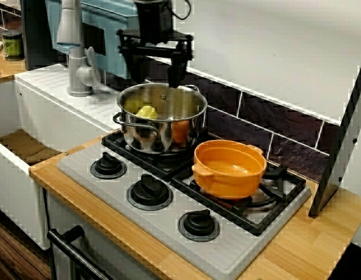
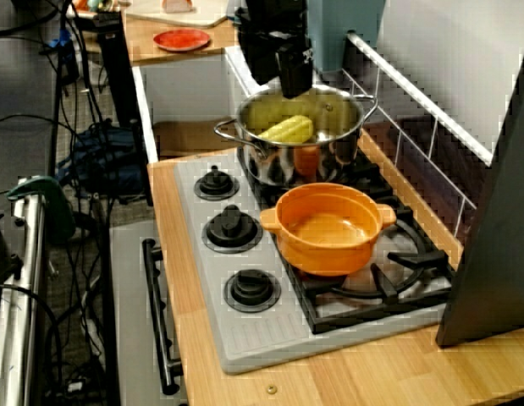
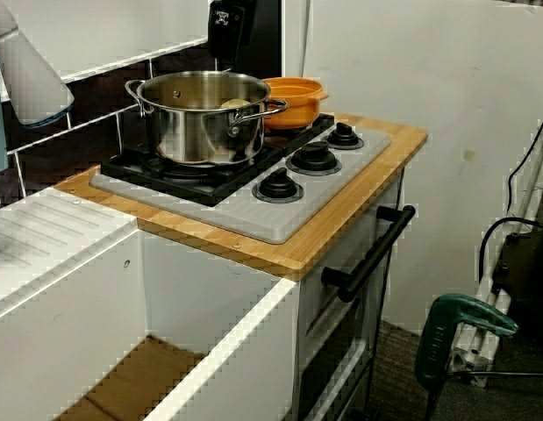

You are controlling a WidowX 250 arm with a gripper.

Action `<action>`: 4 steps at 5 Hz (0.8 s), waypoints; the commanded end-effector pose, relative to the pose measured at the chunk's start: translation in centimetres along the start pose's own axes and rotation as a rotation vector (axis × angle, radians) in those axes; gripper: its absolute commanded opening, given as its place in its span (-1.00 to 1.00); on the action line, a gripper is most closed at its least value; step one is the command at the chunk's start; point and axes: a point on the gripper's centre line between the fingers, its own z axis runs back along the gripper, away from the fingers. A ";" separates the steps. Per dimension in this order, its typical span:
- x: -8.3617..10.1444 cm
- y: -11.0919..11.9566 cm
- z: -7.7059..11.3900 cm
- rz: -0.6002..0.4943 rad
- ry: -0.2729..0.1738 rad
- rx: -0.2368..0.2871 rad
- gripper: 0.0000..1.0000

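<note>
Above the steel pot (image 1: 151, 135), the gripper (image 1: 156, 65) is held with fingers spread and empty, while the corn cob (image 2: 287, 129) is seen lying flat inside it, below them, toward the knobs.

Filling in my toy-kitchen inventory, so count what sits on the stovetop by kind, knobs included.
Steel pot: 1
Orange pot: 1
Yellow corn cob, lying inside the steel one: 1
Burner knobs: 3
Total: 6
</note>
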 end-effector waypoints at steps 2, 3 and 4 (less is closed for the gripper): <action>-2.6 -4.9 1.8 -0.205 -0.032 0.004 1.00; -3.8 -6.6 1.3 -0.237 -0.025 0.011 1.00; -4.8 -8.2 0.5 -0.270 -0.024 0.021 1.00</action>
